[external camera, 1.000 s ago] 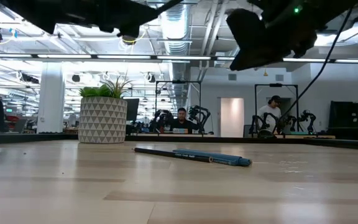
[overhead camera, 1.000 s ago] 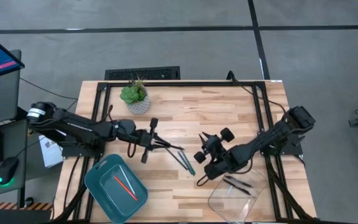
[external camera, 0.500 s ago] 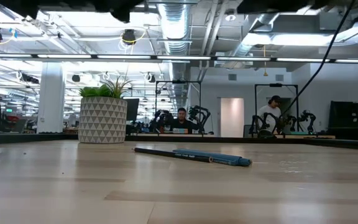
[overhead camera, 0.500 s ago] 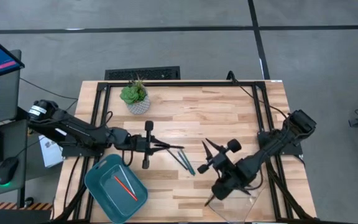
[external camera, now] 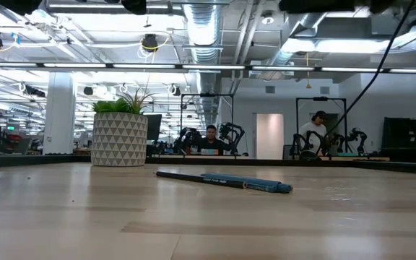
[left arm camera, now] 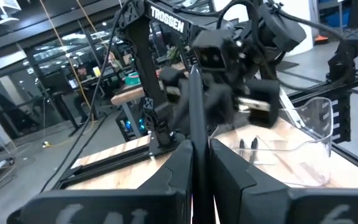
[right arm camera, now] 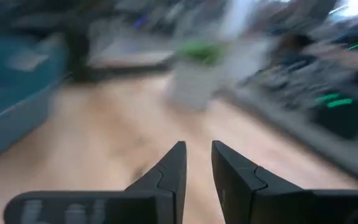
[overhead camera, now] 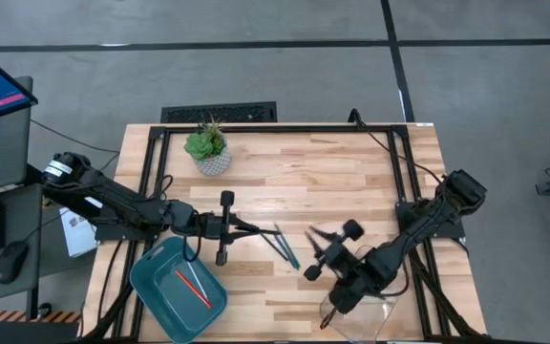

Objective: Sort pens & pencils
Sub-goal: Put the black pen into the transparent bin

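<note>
Left gripper (overhead camera: 256, 227) clenched on a dark pencil (left arm camera: 196, 118) above mid-table, right gripper (overhead camera: 315, 254) released over the clear tray (overhead camera: 375, 315), one teal pen (overhead camera: 287, 247) mid-table, orange-red pencil (overhead camera: 191, 285) in the teal bin (overhead camera: 151, 282).

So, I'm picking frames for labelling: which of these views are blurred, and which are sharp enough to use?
Right wrist view: heavily motion-smeared; only its own fingers read clearly. High view: sharp, except the right gripper, which is streaked. Left wrist view: the left gripper and its dark pencil are crisp, the arm behind soft. Low view: sharp on the potted plant.
</note>
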You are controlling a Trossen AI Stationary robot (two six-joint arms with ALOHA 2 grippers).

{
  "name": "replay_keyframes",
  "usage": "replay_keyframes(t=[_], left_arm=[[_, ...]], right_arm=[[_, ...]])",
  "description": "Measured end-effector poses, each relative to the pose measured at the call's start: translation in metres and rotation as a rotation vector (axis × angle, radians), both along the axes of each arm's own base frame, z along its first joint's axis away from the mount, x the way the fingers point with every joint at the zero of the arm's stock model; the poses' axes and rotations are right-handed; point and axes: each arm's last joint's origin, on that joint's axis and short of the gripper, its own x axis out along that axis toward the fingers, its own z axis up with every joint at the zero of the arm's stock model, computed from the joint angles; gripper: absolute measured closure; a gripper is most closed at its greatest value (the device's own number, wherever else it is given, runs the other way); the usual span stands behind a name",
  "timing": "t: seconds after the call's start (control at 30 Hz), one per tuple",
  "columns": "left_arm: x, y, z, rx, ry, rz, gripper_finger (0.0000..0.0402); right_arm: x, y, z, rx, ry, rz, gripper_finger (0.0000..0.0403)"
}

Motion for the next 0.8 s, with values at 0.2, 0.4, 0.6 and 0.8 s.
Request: replay_keyframes(t=[0.2, 0.4, 0.6, 0.8], left_arm=[[0.000, 0.000, 0.000, -0.005, 0.001, 0.001, 0.0381], [0.000, 0.000, 0.000, -0.006, 0.001, -0.002, 0.0381], [0.000, 0.000, 0.000, 0.007, 0.000, -0.002, 0.0381], [0.000, 0.000, 0.002, 0.004, -0.016, -0.002, 0.0381]], right_arm=[[0.036, 0.008, 0.020, 0.104, 0.143, 0.466, 0.0305], [0.043, 0.011, 0.043, -0.138, 0.076, 0.488, 0.0305], [0.038, 0.014, 0.044, -0.192, 0.085, 0.433, 0.0305], [0.036, 0.012, 0.040, -0.189, 0.067, 0.395, 0.0305]])
